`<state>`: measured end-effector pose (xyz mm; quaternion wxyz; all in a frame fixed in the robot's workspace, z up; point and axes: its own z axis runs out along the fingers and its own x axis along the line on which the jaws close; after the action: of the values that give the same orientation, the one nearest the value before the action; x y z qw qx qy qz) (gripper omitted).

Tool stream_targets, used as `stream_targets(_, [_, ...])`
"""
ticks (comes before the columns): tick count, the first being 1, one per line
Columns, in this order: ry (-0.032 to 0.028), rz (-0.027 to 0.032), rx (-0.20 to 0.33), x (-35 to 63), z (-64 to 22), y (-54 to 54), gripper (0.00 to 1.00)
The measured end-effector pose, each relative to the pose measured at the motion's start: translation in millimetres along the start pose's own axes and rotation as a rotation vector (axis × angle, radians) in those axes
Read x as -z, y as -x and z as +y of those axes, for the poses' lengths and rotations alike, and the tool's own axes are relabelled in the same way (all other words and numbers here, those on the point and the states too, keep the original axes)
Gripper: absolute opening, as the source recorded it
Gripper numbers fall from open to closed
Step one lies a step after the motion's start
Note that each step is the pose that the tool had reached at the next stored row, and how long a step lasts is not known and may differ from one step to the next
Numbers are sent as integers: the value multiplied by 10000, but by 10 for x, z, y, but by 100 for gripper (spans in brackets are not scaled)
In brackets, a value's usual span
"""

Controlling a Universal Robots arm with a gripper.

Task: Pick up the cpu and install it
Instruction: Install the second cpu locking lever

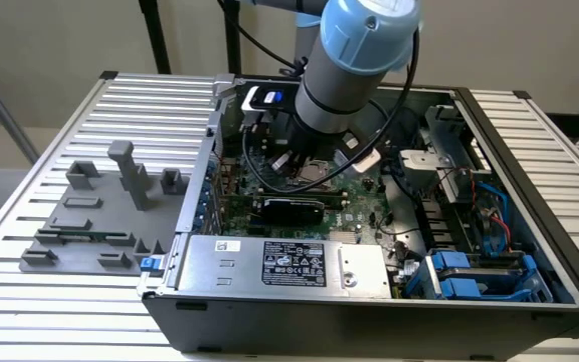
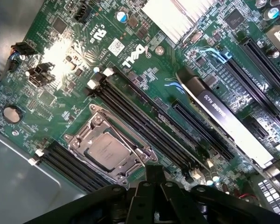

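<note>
Ribbed metal slats form the desk (image 1: 48, 302), carrying an open dark computer case (image 1: 370, 317) with a green motherboard (image 2: 144, 74) inside and grey plastic fixture blocks (image 1: 108, 219) beside it. A small flat silvery square cpu (image 2: 105, 151) lies seated in its metal-framed socket (image 2: 79, 137). Just above it the black pincer (image 2: 151, 184) hangs closed, gripping nothing.
</note>
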<state>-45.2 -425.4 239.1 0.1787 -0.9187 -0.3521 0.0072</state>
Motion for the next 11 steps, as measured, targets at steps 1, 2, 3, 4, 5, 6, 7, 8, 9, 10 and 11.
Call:
stream_targets(1, [2, 0, 0, -13, 0, 5, 11])
stream_targets(2, [4, -3, -1, -27, -1, 10, 11])
stream_targets(3, [6, -6, -1, -43, -1, 14, 11])
stream_targets(4, [10, -9, -2, -58, -1, 16, 11])
stream_targets(5, [12, -11, -2, -74, -2, 15, 11])
stream_targets(6, [15, -13, -3, -91, -4, 14, 11])
stream_targets(7, [19, -16, -4, -108, -7, 12, 11])
stream_targets(8, [25, -22, -5, -127, -11, 10, 11])
stream_targets(9, [33, -30, -7, -144, -16, 7, 11])
stream_targets(10, [44, -38, -8, -163, -22, 6, 11])
stream_targets(11, [57, -49, -10, -182, -28, 5, 11])
